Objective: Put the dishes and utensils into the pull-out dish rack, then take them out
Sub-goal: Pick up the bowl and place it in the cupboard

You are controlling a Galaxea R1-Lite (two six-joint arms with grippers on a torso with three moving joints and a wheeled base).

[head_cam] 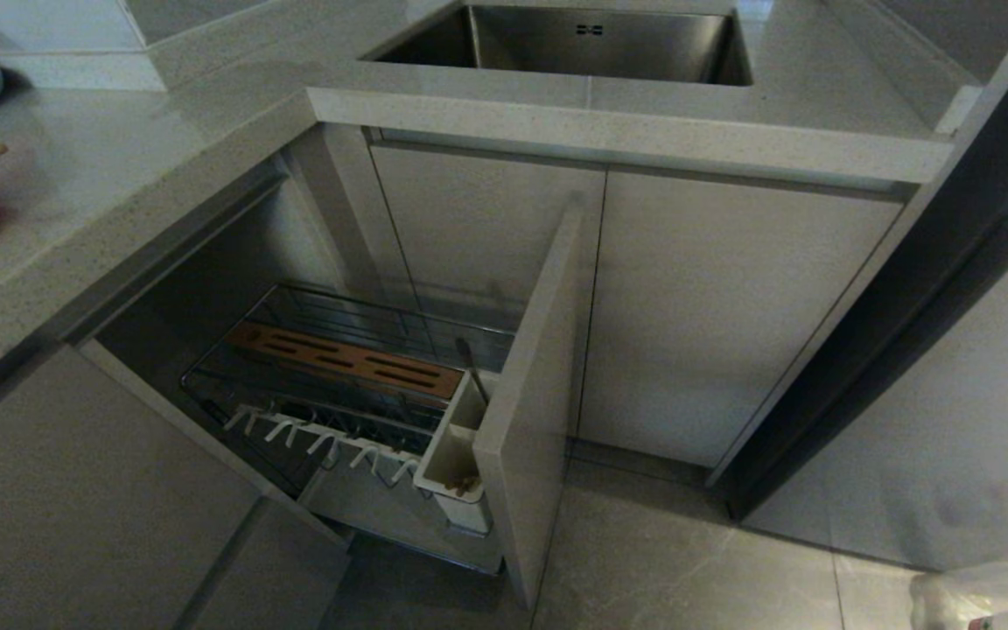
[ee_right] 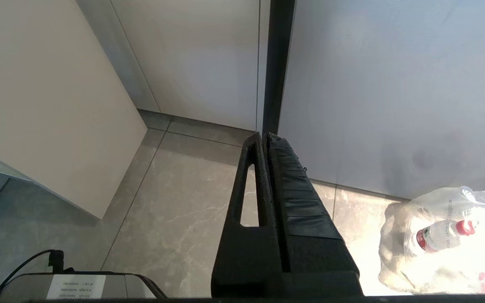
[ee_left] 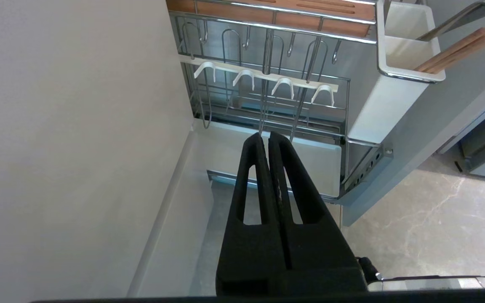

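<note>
Domestic kitchen: a steel sink (head_cam: 587, 44) is sitting in a speckled stone counter (head_cam: 626, 131); a pull-out dish rack (head_cam: 338, 385) is standing open among pale cabinets (head_cam: 714, 306).

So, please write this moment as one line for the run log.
rack: pull-out dish rack open, no dishes | utensil cup: chopsticks, spoon | left gripper: shut, empty | right gripper: shut, empty

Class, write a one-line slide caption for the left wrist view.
Shut left pincer hangs before the pulled-out dish rack, chopsticks and spoon in its utensil cup.
</note>
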